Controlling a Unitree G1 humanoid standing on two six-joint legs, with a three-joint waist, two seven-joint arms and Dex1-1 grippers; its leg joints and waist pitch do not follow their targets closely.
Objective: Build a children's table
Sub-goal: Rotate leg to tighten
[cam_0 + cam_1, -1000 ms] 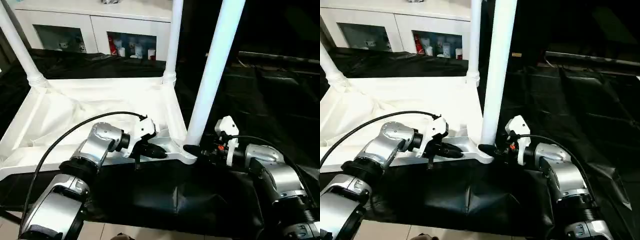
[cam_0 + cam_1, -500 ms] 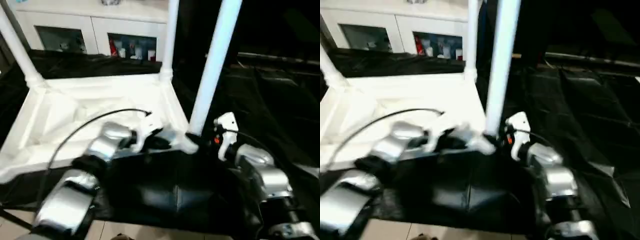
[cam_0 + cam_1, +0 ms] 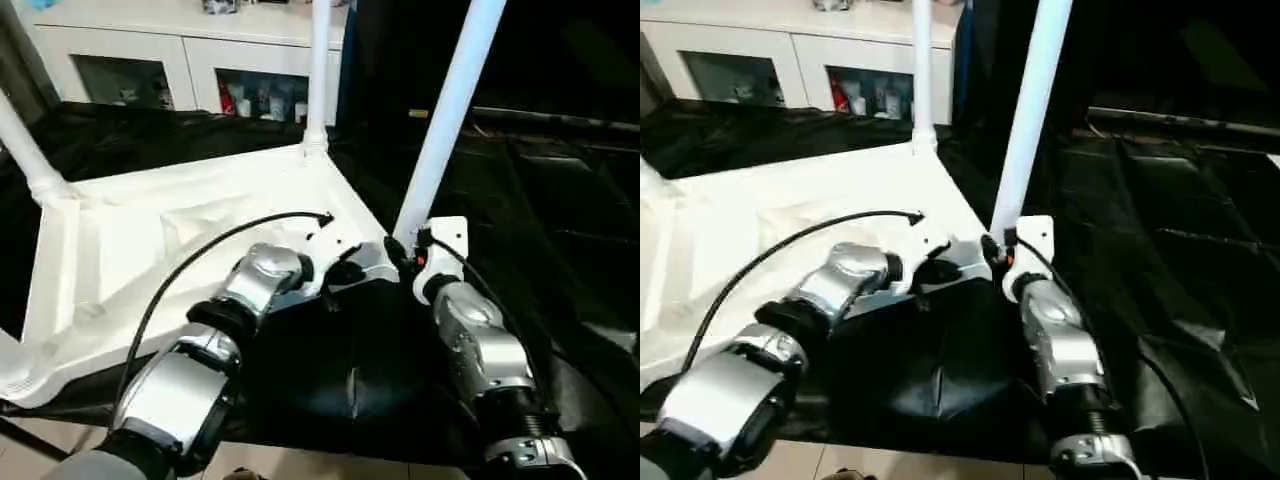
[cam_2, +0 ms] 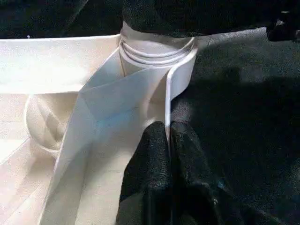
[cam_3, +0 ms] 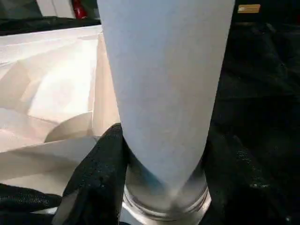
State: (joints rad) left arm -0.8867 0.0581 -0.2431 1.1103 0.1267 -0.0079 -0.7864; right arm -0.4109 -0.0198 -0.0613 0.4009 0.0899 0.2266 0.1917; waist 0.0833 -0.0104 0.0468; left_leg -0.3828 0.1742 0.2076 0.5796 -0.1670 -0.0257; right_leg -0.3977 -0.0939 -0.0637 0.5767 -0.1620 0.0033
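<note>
Upturned table top [image 3: 190, 250] on black sheet [image 3: 520, 220], left gripper [image 4: 168, 140] pinching its rim just beside the corner socket [image 4: 157, 54], right gripper [image 5: 164, 154] clasping the leg [image 3: 445, 120] standing in that socket

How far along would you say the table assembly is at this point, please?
Done: the upside-down white plastic tabletop carries three white tubular legs. In hand: the right gripper clasps the near-corner leg at its socket, while the left gripper pinches the rim. Left: the corner at the picture's near left is cut off, so unclear.
</note>
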